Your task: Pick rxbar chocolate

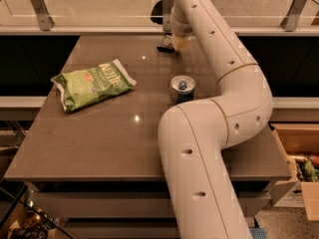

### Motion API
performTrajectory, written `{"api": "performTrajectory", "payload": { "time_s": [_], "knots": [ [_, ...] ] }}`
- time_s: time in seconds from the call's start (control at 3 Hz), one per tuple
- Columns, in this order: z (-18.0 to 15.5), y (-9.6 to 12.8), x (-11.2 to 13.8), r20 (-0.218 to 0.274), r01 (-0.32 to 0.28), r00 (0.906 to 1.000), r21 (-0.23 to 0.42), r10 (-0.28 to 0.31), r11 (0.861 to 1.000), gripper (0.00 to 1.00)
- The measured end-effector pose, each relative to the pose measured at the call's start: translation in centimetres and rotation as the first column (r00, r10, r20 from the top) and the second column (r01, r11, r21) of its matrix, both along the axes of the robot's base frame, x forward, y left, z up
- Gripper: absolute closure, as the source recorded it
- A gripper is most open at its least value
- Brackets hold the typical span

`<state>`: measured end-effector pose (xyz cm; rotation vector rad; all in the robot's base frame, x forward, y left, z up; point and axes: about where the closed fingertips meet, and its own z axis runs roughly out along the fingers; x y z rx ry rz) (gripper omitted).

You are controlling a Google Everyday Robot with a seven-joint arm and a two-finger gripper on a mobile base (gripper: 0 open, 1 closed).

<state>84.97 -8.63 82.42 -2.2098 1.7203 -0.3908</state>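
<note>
Brown table (99, 138), with a glass rail (99, 9) behind its far edge. Item one: rxbar chocolate (165, 46), dark wrapper, at the table's far edge near the middle, right against the gripper (174, 40). The gripper sits just to the bar's right at the end of the white arm (239, 83), and I cannot tell from here whether it is closed on the bar. Item two: silver-blue can (182, 87), upright, nearer me, partly behind the arm. Item three: green chip bag (92, 82), lying flat at left, well apart from both.
</note>
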Motion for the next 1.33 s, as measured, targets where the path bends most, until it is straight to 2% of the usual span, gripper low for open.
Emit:
{"api": "performTrajectory", "payload": {
  "time_s": [1.0, 1.33],
  "knots": [
    [-0.72, 0.30, 0.50, 0.005, -0.003, 1.0000, 0.003, 0.003, 1.000, 0.13],
    [0.13, 0.33, 0.29, 0.005, -0.003, 1.0000, 0.003, 0.003, 1.000, 0.00]
  ]
}}
